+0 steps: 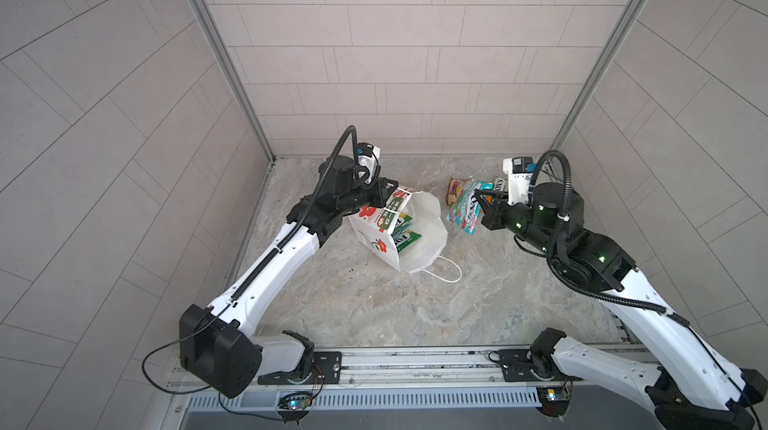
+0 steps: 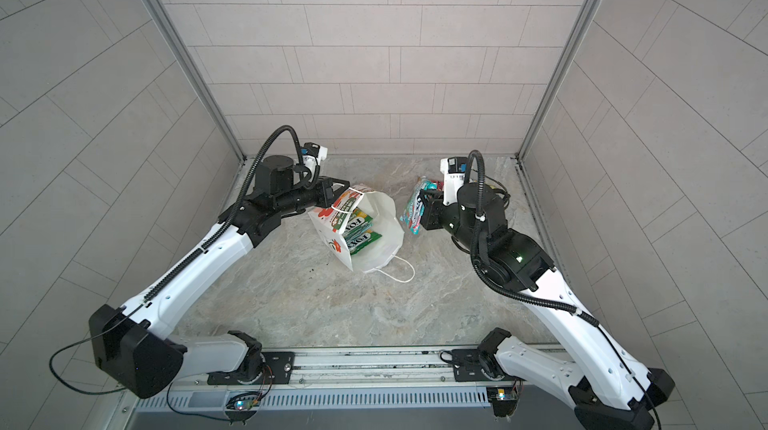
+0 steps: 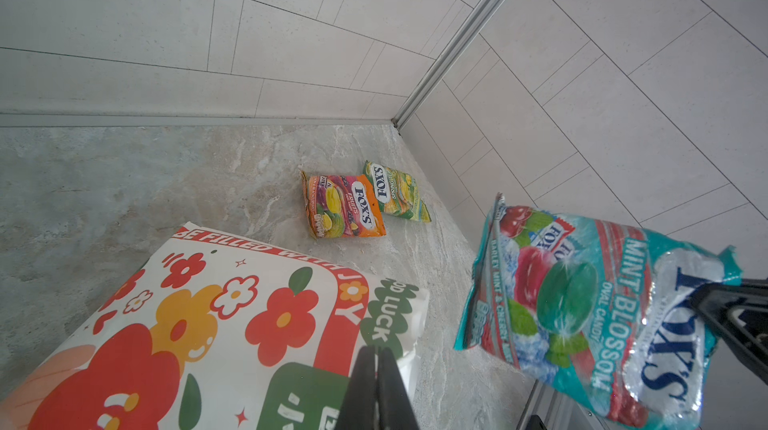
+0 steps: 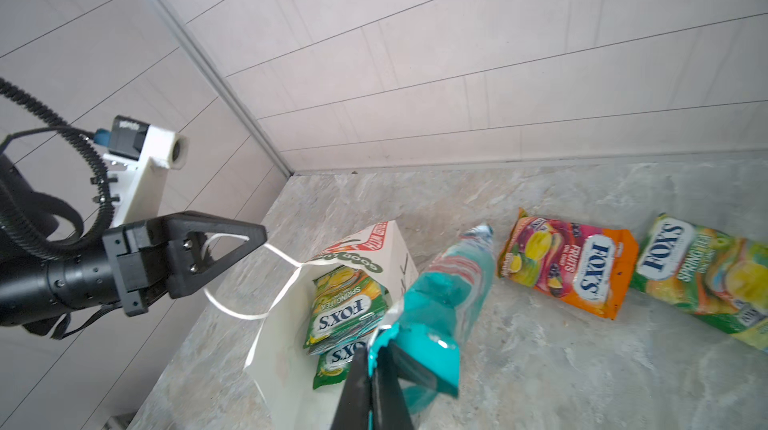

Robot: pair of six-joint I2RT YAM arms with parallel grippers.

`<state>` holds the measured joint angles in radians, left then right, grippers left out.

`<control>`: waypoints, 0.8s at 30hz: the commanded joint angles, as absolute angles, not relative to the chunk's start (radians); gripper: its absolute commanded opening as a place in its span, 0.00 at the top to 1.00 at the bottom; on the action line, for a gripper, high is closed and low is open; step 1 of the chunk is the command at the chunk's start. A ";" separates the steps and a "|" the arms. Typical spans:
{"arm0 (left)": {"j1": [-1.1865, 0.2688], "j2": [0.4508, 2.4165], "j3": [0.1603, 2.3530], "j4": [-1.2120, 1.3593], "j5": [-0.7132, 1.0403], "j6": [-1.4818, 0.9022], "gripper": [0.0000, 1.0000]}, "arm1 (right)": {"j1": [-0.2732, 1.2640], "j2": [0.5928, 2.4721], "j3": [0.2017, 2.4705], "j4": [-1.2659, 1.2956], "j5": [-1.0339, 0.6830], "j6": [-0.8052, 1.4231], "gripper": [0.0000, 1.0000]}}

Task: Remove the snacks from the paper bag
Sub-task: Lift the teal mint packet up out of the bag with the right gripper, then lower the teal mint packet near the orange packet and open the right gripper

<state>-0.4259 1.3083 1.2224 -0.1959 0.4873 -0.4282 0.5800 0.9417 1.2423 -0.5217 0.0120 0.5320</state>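
The white paper bag (image 1: 419, 232) leans over on the marble table with its mouth open. My left gripper (image 1: 395, 193) is shut on its upper cord handle (image 4: 282, 259) at the flowered side (image 3: 208, 324). Two green-yellow snacks (image 4: 345, 303) lie inside the bag. Right of the bag, my right gripper (image 4: 374, 349) is shut on the edge of a teal snack packet (image 3: 582, 316), which hangs above the table. An orange-pink packet (image 4: 569, 262) and another green-yellow packet (image 4: 702, 274) lie flat on the table near the back right corner.
The bag's other cord handle (image 1: 446, 270) trails on the table toward the front. Tiled walls close in the back and both sides, with metal corner posts (image 1: 224, 58). A metal rail (image 1: 395, 361) with both arm bases runs along the front edge.
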 commanded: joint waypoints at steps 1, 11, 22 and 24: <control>-0.428 1.313 1.226 -0.205 0.475 -0.417 1.00 | 0.538 0.903 1.270 -0.584 0.034 0.510 1.00; -0.428 1.310 1.229 -0.206 0.478 -0.415 1.00 | 0.279 0.915 1.114 -0.626 -0.107 0.450 1.00; -0.428 1.303 1.229 -0.206 0.479 -0.413 1.00 | 0.226 1.135 0.979 -0.411 -0.308 0.402 1.00; -0.429 1.303 1.229 -0.206 0.481 -0.413 1.00 | 0.227 1.195 0.974 -0.353 -0.351 0.418 1.00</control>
